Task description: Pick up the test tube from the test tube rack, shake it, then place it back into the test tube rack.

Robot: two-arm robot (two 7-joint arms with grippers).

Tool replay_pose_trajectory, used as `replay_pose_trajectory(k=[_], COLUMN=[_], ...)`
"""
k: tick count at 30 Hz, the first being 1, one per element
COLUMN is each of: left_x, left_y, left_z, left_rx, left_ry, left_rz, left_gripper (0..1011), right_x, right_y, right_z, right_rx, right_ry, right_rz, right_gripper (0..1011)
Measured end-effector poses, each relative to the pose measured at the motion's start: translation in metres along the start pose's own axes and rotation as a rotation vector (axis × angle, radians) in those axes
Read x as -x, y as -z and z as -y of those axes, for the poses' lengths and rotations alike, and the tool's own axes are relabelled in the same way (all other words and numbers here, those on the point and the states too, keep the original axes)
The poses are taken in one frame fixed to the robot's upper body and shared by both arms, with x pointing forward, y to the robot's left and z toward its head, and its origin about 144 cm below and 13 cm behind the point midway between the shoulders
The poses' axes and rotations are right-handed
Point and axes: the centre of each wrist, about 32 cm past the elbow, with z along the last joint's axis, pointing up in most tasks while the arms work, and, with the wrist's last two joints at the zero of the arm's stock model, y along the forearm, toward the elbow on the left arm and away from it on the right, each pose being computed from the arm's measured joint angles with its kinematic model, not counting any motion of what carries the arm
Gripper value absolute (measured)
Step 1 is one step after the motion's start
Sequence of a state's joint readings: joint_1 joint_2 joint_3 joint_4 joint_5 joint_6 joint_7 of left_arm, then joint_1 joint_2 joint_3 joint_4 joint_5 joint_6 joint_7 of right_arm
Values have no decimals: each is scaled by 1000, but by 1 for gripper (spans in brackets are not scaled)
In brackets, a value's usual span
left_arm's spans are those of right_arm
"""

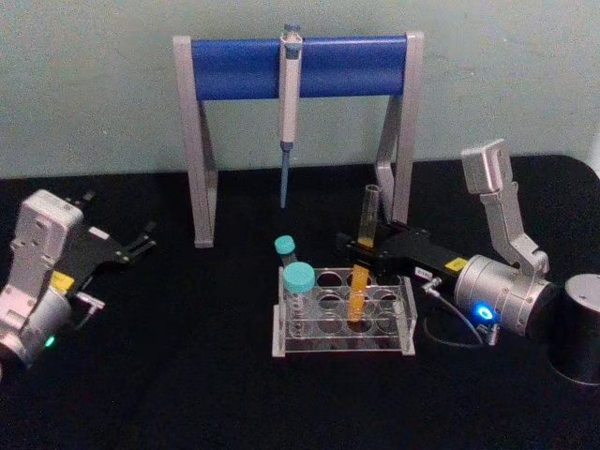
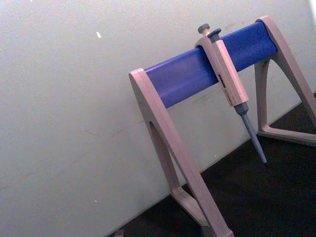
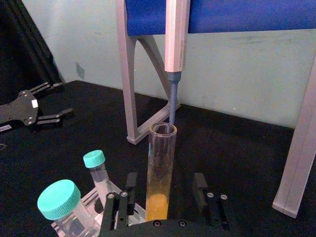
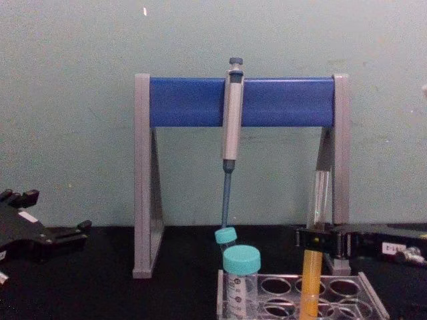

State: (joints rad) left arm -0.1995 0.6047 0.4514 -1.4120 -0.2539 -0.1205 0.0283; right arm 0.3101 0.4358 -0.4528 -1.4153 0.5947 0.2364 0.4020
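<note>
In test tube rack [image 1: 405, 311], test tube [image 1: 358, 295] near-upright, mouth up; right gripper [image 3: 164, 180] astride.

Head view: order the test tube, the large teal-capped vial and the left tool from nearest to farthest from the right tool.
1. test tube, in the test tube rack, straddled by the right tool.
2. large teal-capped vial, at the rack's left end.
3. left tool, far off on the robot's left.

black table [image 1: 187, 394], test tube rack [image 1: 342, 348], stand [image 1: 234, 67]
</note>
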Motion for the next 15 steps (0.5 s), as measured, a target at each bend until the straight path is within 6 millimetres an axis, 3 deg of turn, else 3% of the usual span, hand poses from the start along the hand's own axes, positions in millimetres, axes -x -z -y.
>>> replay_pose_trajectory(k=[15], left_x=[0], left_y=[0], left_z=[0], left_rx=[0], left_ry=[0], left_rz=[0], left_gripper=[1001], right_x=[0], right_y=[0], right_z=[0], right_rx=[0], right_ry=[0], right_rz=[0], right_gripper=[259])
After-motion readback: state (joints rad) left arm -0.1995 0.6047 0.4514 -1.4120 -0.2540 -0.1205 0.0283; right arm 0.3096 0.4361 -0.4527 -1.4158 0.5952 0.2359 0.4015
